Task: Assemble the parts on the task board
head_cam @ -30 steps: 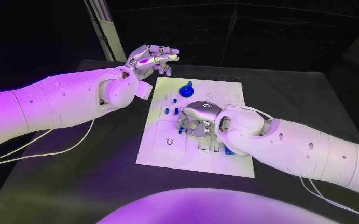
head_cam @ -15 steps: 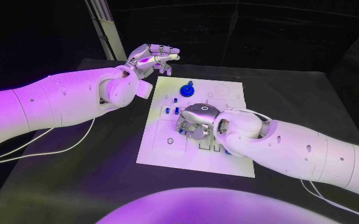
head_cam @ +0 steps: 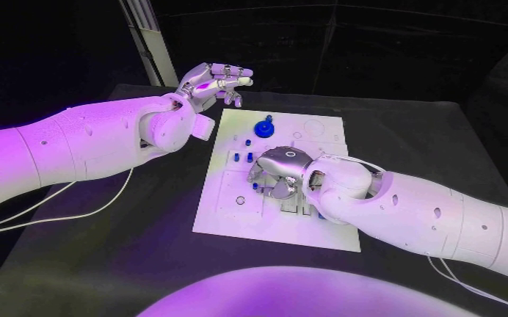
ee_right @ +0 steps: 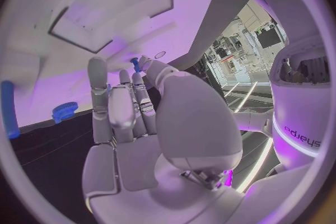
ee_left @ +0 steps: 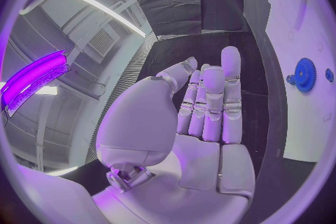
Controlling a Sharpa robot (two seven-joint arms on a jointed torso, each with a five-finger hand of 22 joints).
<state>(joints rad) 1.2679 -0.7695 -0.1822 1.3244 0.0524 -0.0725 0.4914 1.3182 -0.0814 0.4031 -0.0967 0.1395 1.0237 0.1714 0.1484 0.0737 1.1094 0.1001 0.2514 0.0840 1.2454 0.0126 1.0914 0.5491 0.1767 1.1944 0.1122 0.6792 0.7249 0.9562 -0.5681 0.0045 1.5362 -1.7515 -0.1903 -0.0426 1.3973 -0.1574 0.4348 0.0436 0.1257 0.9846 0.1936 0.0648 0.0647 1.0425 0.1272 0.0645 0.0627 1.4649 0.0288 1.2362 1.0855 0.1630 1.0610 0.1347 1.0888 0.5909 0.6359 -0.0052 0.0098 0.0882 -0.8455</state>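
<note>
Nearest the robot, the near part of the flat white rectangular task board lies on the black table, showing mostly bare slots and outlines.

Over the middle of the board, the right silver hand hangs palm down, close above the surface. In the right wrist view this hand pinches a small blue peg between thumb and fingertip, the other fingers stretched out straight. So the right hand is grasping a part, apparently bringing it to a hole near the board's centre. Whether the peg already touches the board cannot be told.

Just beside that hand, several small blue pegs stand along the board's left half. A long blue bar lies on the board close to the hand.

Farther off, near the board's far edge, a larger blue gear with a knob sits in place.

Farthest, beyond the board's far left corner, the left silver hand is raised above the table, fingers straight and close together, holding nothing.

Judging by this, the task is partly done: some parts look seated, one is in hand, and loose pieces and unfilled recesses remain.
</note>
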